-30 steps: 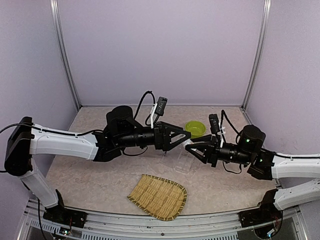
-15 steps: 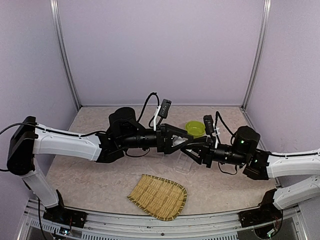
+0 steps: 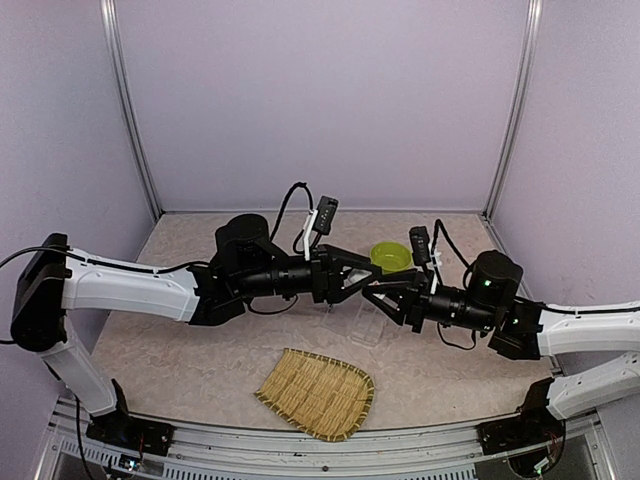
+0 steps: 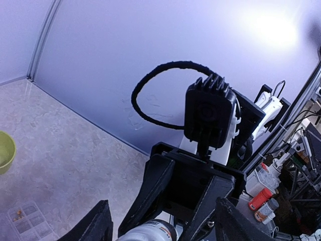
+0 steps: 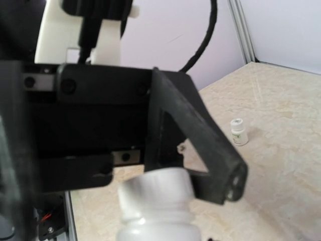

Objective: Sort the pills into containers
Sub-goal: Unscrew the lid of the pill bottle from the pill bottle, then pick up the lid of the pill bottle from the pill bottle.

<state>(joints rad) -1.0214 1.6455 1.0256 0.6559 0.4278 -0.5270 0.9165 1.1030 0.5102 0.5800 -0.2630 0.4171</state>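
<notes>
The right gripper [image 3: 388,298] clamps a white pill bottle [image 5: 156,208], whose body is cut off at the frame edge. The left gripper [image 3: 360,282] straddles its top with jaws spread, seemingly not touching. The clear organiser box [image 3: 368,326] lies on the table [image 3: 200,350] beneath both, partly hidden.

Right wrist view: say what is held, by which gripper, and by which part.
The right gripper holds a white bottle by its body, cap pointing away. The left gripper flanks the cap; whether it grips it cannot be told.
</notes>
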